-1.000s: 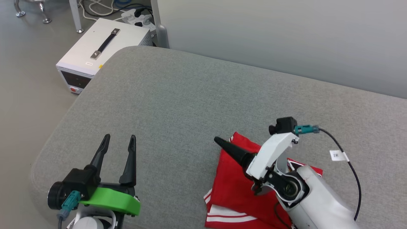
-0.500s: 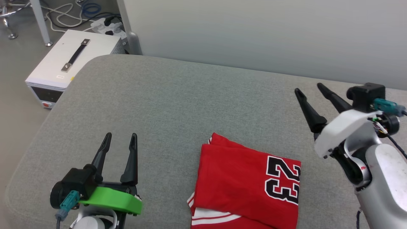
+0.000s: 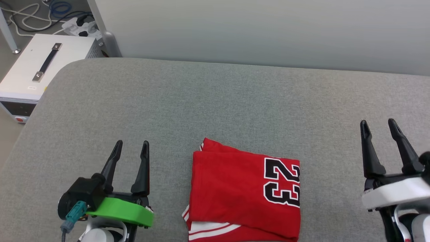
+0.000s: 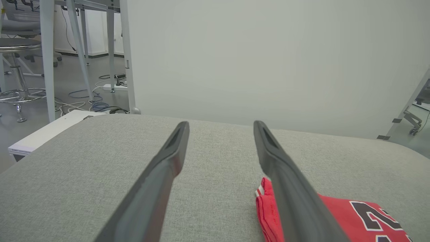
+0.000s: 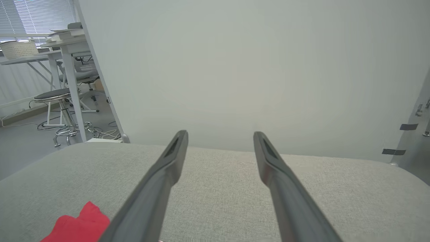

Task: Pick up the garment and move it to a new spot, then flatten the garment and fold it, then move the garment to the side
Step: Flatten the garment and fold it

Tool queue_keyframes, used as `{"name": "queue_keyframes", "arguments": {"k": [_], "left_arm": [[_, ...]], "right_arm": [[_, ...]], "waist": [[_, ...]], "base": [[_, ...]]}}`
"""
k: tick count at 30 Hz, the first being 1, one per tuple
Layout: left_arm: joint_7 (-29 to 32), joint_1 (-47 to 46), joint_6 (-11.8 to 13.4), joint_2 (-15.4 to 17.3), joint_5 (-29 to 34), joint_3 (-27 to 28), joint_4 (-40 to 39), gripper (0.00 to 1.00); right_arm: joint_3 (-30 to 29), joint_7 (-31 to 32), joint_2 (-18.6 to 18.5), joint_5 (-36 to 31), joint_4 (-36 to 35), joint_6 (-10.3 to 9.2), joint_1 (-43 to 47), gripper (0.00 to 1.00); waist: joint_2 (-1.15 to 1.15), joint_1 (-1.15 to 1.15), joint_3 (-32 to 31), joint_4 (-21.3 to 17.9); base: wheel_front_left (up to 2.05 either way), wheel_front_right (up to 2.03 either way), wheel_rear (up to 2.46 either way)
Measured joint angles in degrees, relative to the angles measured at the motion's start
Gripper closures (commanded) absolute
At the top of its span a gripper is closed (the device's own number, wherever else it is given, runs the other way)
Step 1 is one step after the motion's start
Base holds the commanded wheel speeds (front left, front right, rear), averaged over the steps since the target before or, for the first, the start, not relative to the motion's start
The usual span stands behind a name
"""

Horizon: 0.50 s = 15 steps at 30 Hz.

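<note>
Garment: folded, flat | left gripper, right gripper: jaws spread, empty | advised: pinch all layers, slide aside.

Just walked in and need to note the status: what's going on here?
A two-armed robot is working on a red jersey shirt with black "23" lettering, which lies folded on the grey fabric-covered surface. Nothing holds it: the left gripper and right gripper both hover open, one on each side of the shirt, clear of it.
</note>
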Motion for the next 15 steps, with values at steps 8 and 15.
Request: {"name": "queue_keyframes", "arguments": {"k": [8, 15], "left_arm": [[0.0, 0.0, 0.0, 0.3, 0.6, -1.6, 0.6, 0.00], [0.0, 0.1, 0.0, 0.5, 1.1, -3.2, 1.1, 0.00]], "right_arm": [[-2.3, -6.3, 5.3, -1.6, -0.5, 0.00, 5.8, 0.00], [-3.4, -7.4, 6.9, -3.4, 2.2, 0.00, 7.5, 0.00]], "waist": [[0.00, 0.00, -0.2, -0.9], [0.00, 0.00, -0.3, -0.9]], "base": [[0.00, 0.00, 0.00], [0.00, 0.00, 0.00]]}}
